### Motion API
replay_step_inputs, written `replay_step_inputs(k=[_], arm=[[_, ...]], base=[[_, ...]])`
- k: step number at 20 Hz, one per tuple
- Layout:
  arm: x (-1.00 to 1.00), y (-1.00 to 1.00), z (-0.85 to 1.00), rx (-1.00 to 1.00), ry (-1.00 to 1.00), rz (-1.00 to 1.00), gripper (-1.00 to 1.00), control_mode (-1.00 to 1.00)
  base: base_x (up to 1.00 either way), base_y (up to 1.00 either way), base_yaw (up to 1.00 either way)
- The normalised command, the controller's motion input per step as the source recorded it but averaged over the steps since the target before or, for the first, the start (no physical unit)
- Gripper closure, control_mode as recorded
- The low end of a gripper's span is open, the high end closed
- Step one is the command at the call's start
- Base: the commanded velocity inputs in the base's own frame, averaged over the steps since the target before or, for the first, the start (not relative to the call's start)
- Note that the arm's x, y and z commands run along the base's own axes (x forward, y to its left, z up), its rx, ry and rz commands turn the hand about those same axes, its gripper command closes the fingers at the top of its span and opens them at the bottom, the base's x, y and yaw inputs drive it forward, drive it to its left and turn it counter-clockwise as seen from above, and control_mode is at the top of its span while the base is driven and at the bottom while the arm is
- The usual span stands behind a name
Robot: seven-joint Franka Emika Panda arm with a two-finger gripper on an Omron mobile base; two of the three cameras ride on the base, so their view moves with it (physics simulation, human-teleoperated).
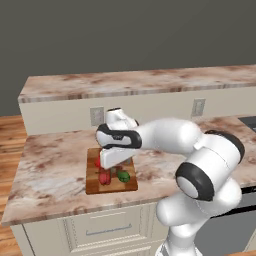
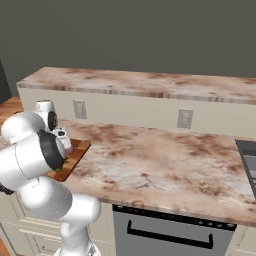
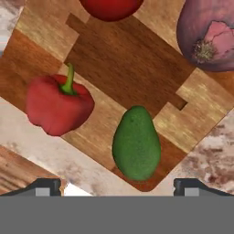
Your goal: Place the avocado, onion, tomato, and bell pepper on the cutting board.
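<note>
Closest under the hand lay the avocado (image 3: 135,143), dark green and pear-shaped, resting by one corner of the cutting board (image 3: 123,59). Its long axis ran roughly along the hand's line of sight, narrow end toward the board's middle, fat end nearly at the board's edge. Beside it, near the adjoining edge, sat the bell pepper (image 3: 58,104), tipped on its side with its green stem pointing in toward the centre of the board. Farther in, the tomato (image 3: 111,7) showed at one edge of the hand view and the onion (image 3: 210,34), purple-pink with its papery tip facing the camera, at another; both rested on the wood.

From the left base view, the board lay near the front edge of the countertop (image 1: 55,165), with the gripper (image 1: 114,158) poised just above it. Its fingers stood wide apart, holding nothing, straddling empty air above the avocado.

All four vegetables looked to be on the board, so I judged the task essentially finished, with only the arm's retreat left.
</note>
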Motion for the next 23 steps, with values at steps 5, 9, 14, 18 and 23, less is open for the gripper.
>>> replay_step_inputs(k=[5,9,14,18,23], arm=[[-0.28,-0.11,0.94,0.00,-0.11,0.00,-1.00,-1.00],[-0.56,-0.16,0.95,0.00,-0.15,0.00,-1.00,-1.00],[-0.56,-0.10,0.86,0.00,-0.16,0.00,-1.00,-1.00],[-0.25,-0.17,0.24,0.01,-0.05,0.00,-1.00,-1.00],[0.00,0.00,0.00,0.00,0.00,0.00,-1.00,-1.00]], base=[[0.00,0.00,0.00],[0.00,0.00,0.00],[0.00,0.00,0.00],[0.00,0.00,0.00],[0.00,0.00,0.00]])
